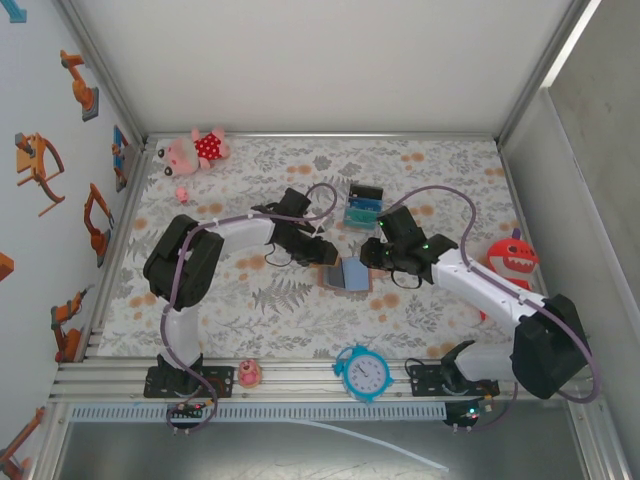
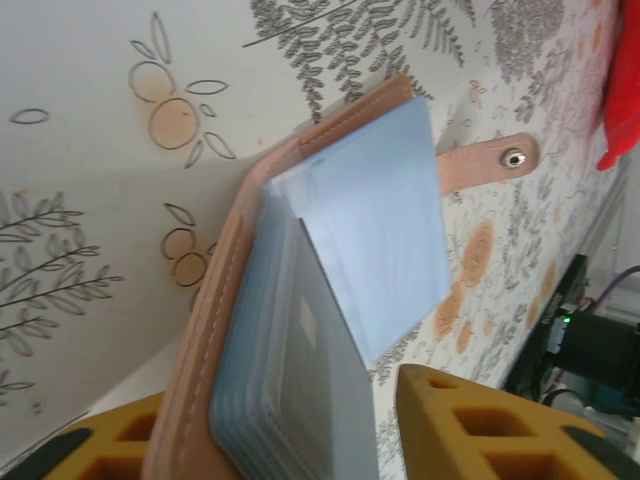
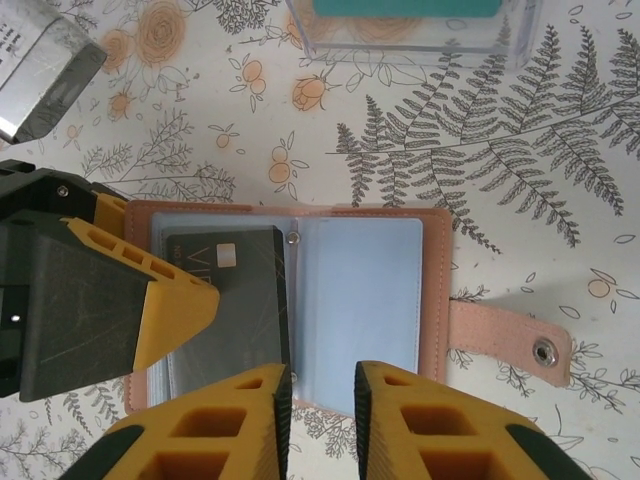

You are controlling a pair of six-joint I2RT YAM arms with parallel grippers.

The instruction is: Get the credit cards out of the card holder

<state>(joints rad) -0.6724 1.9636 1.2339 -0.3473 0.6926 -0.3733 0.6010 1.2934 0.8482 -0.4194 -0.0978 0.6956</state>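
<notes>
The flower-printed cloth (image 1: 250, 310) covers the table. At its far left corner lies a soft pink plush toy (image 1: 197, 150) in a red spotted dress. The left arm (image 1: 185, 265), white links with black housings, reaches to mid-table. I see the left gripper (image 2: 275, 400) with its yellow moulded fingers spread. The stacked left half of the card holder (image 3: 362, 290) sits between them, the leather just beside one finger and a sliver of gap at the other.

The card holder lies open at mid-table, its left half tilted up, between the two grippers. Its cover is tan leather with a stitched edge. Inside are smooth blue-grey plastic sleeves (image 2: 375, 240), rectangular in outline. A dark matte card (image 3: 250, 300) with a metallic chip fills the left sleeve. One finger (image 3: 150, 310) of the left gripper lies over it, but I cannot tell whether it touches. A rounded leather tab (image 3: 505, 335) with a metal snap projects right onto the cloth.

Just beyond the holder stands a clear hard-plastic box (image 3: 410, 45) with teal cards (image 3: 405, 7).

The right gripper (image 3: 322, 380) hangs over the holder's far right corner. Its fingers stand close together with a narrow slot between them, and I see nothing clamped there.

Farther right sits a round red shark toy (image 1: 512, 260). At the near rail lies a round blue alarm clock (image 1: 363, 373).
</notes>
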